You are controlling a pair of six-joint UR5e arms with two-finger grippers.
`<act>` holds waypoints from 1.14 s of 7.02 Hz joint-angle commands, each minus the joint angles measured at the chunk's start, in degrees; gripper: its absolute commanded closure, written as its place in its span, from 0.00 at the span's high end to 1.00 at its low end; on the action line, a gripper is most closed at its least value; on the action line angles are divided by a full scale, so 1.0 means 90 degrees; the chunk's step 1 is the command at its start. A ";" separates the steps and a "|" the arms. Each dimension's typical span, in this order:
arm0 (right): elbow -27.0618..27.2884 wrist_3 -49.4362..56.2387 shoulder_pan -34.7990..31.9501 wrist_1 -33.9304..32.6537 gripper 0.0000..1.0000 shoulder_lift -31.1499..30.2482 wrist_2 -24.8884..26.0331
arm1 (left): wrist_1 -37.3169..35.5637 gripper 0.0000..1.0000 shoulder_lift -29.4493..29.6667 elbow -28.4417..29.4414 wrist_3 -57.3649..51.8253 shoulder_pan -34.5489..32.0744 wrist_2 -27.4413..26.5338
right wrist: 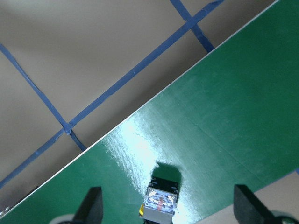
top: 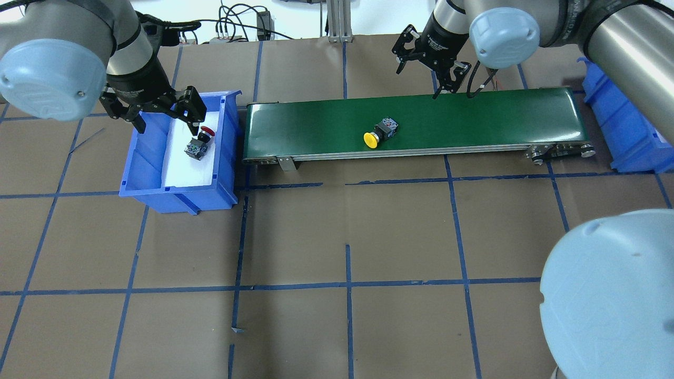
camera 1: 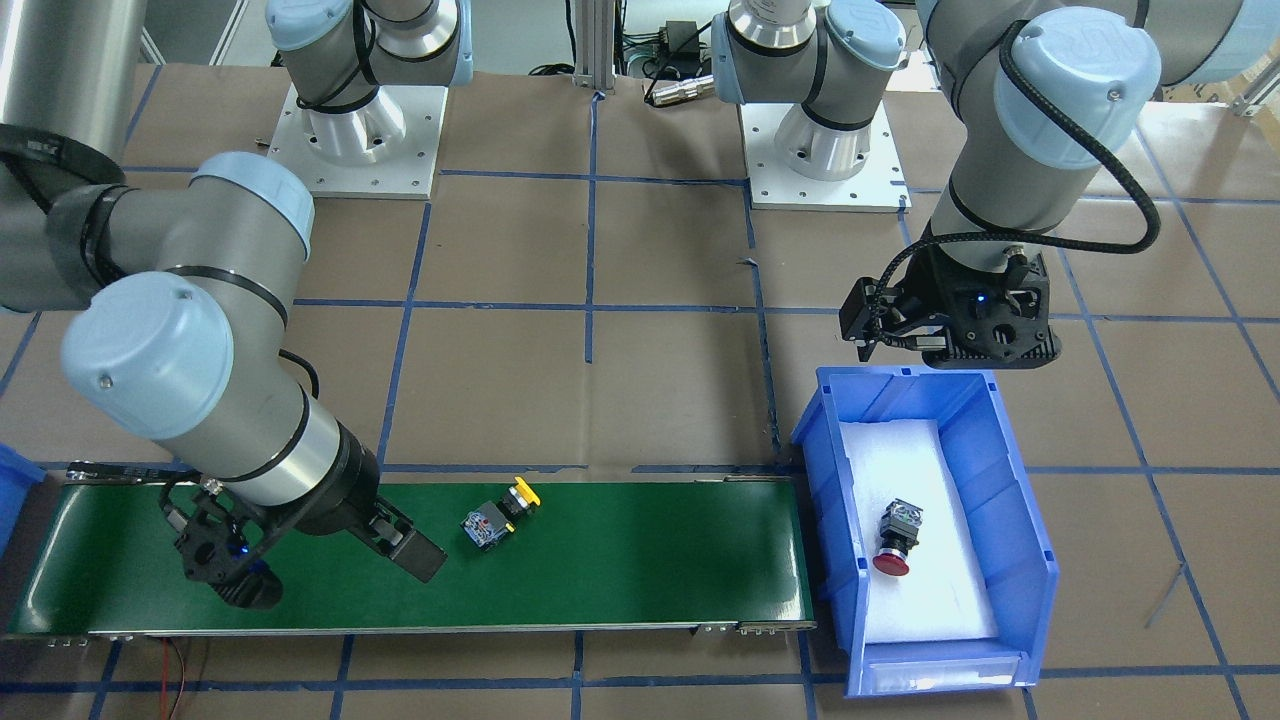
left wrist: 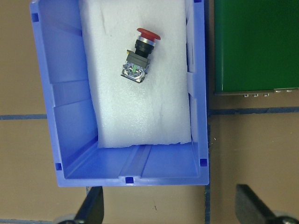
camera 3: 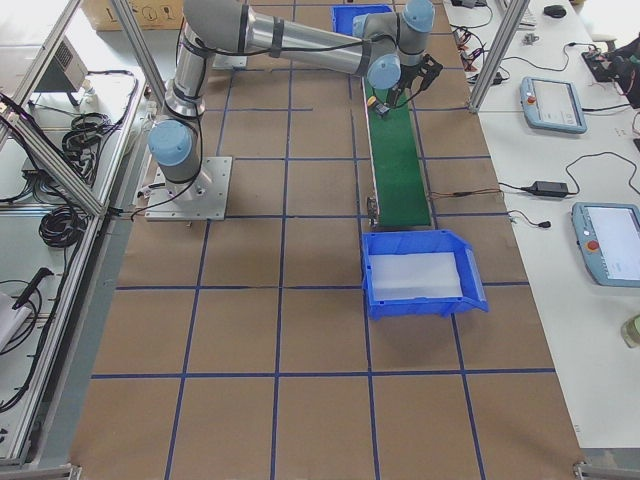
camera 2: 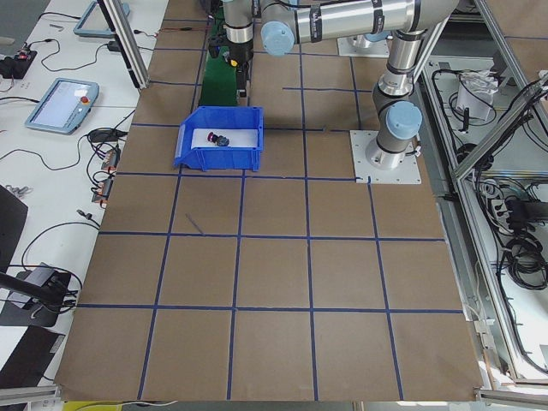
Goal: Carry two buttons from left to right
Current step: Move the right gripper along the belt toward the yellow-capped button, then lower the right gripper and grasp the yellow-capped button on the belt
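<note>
Table (top: 347, 221): brown paper, blue tape grid.

Conveyor belt (top: 474, 116): green, runs L–R along the far side of the table, between two blue bins.

L bin (top: 145, 163): at the belt's L end, just beside it. White foam pad (top: 184, 171) on its floor.

R bin (top: 626, 131): at the belt's R end, partly cut off behind the R arm in the overhead view.

L gripper (top: 167, 128): over the near end of the L bin, pointing down. Jaws spread wide, nothing between them; wrist cam shows both tips apart, well clear of the bin contents.

R gripper (camera 1: 335, 578): over the belt's R half, tilted. Jaws spread wide, holding nothing.

Yellow button (top: 380, 133): on its side approx mid-belt, cap toward the robot. Apart from the R gripper; in the R wrist cam its grey block shows low in frame between the fingertips, no contact.

Red button (top: 199, 143): on its side on the foam in the L bin, cap pointing away from the robot. Untouched.
</note>
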State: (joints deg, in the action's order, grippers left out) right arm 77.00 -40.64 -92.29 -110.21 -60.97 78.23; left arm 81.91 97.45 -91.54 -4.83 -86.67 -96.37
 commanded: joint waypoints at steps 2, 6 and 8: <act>0.0047 -0.0329 -0.0106 -0.0128 0.98 0.0270 -0.0010 | 0.0039 1.00 -0.0066 0.0015 0.0000 0.0168 0.0034; 0.0222 -0.0309 -0.0264 -0.0050 0.97 0.0417 0.0068 | 0.0020 1.00 0.0002 0.0005 -0.0010 0.0187 0.0064; 0.0506 -0.0260 -0.0186 -0.0059 0.97 0.0407 0.0097 | 0.0029 1.00 -0.0027 0.0005 -0.0010 0.0177 0.0044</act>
State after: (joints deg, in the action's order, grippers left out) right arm 80.36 -43.27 -94.41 -110.75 -57.29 78.91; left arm 82.13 97.42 -91.48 -4.92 -85.04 -95.86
